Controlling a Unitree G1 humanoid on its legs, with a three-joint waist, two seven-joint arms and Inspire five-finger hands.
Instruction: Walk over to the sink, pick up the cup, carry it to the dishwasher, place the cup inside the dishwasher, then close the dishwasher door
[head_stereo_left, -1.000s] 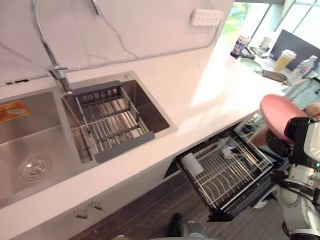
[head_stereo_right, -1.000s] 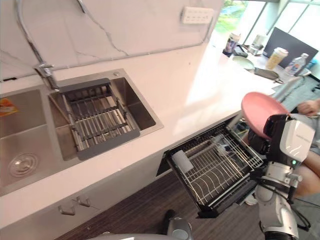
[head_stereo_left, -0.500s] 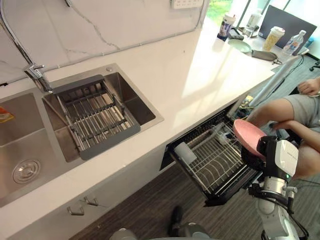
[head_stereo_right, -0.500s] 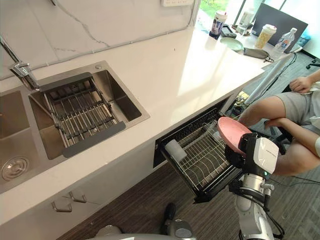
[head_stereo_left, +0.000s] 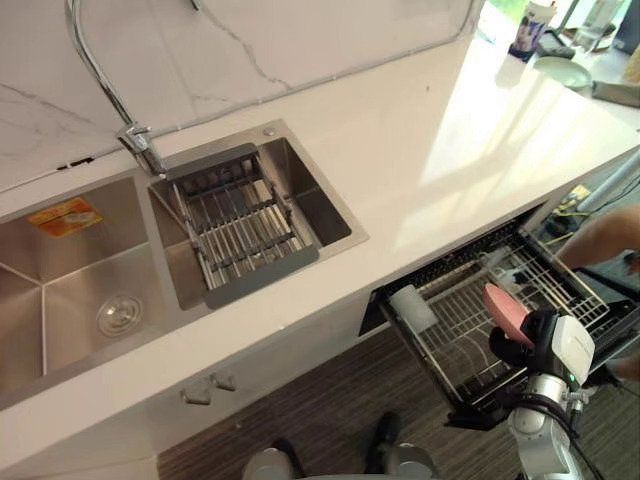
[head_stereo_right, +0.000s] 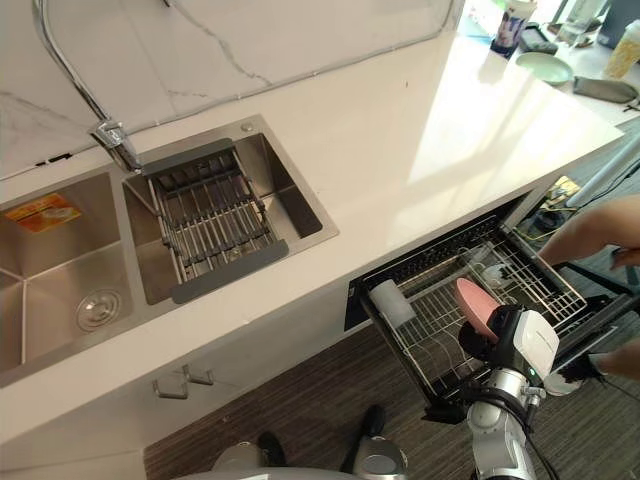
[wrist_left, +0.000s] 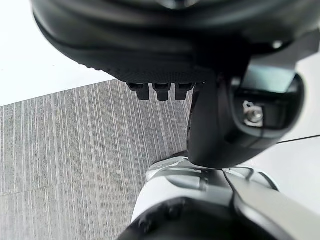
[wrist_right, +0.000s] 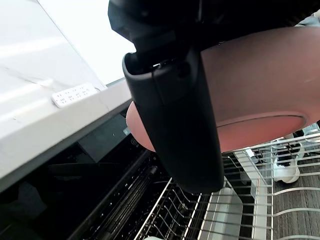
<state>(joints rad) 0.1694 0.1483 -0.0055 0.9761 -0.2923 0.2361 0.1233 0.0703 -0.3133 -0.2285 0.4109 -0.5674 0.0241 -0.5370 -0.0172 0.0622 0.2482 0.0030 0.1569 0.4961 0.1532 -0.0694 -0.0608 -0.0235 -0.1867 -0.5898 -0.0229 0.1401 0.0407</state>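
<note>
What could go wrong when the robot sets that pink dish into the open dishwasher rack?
1. The pink dish stands on edge in the right hand, with the thumb across it. That looks like a thin hold, so the dish may slip and drop onto the wire rack.
2. A person's leg is close to the rack's far end, so the hand or dish might bump it.
</note>
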